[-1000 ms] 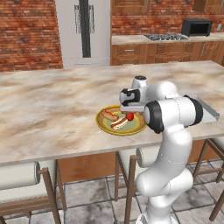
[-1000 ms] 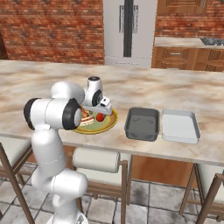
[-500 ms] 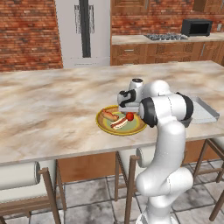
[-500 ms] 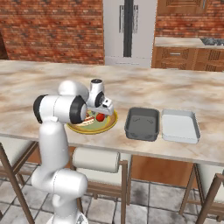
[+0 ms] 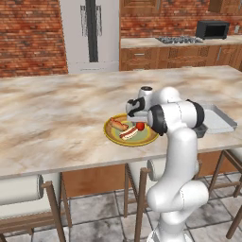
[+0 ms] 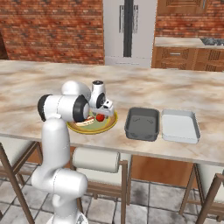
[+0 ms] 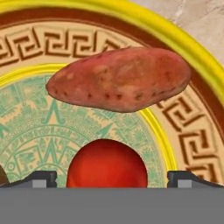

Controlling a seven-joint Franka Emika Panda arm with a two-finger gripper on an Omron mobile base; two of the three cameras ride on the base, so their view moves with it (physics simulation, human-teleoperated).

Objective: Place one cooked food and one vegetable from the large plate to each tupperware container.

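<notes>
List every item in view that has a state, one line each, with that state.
tool: open, fingers either side of the red tomato, holding nothing.
red tomato: lying on the large plate, between the fingertips.
sweet potato: lying on the plate, beyond the tomato.
hot dogs: on the plate.
large plate: on the counter, loaded.
dark tupperware container: empty.
light tupperware container: empty.

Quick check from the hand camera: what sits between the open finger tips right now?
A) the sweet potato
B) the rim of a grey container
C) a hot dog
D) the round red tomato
D: in the hand view the gripper is open and the round red tomato sits between its two tips, with the sweet potato lying farther off on the large plate.
</notes>
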